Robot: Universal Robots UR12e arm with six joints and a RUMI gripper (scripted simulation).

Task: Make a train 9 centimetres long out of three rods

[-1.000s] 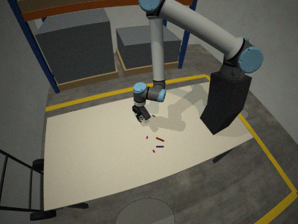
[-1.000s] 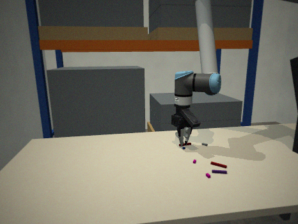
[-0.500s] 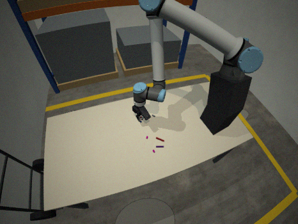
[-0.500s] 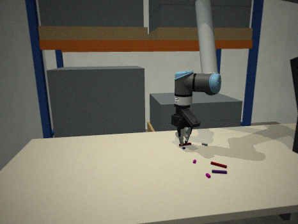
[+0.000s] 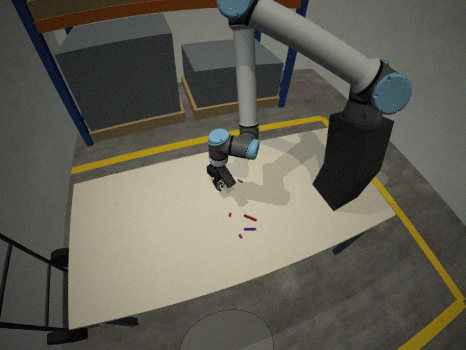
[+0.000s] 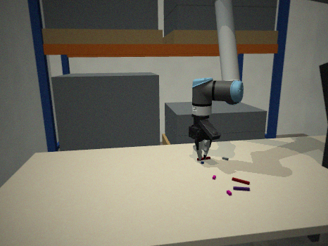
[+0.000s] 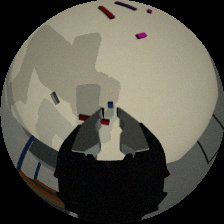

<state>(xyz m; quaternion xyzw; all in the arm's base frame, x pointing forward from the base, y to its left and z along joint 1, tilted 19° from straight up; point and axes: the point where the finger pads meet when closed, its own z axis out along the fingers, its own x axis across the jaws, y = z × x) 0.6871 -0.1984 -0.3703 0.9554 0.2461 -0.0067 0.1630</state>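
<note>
Blue rod near one red rod | gripper fingers slightly apart

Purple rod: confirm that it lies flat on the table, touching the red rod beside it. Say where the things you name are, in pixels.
The touching is wrong. The exterior view shows a gap between the purple rod (image 5: 250, 229) (image 6: 241, 188) (image 7: 125, 5) and the red rod (image 5: 250, 218) (image 6: 241, 180) (image 7: 106, 12) beside it. The purple one does lie flat on the table (image 5: 150, 240) (image 6: 123, 197) (image 7: 150, 75).
</note>
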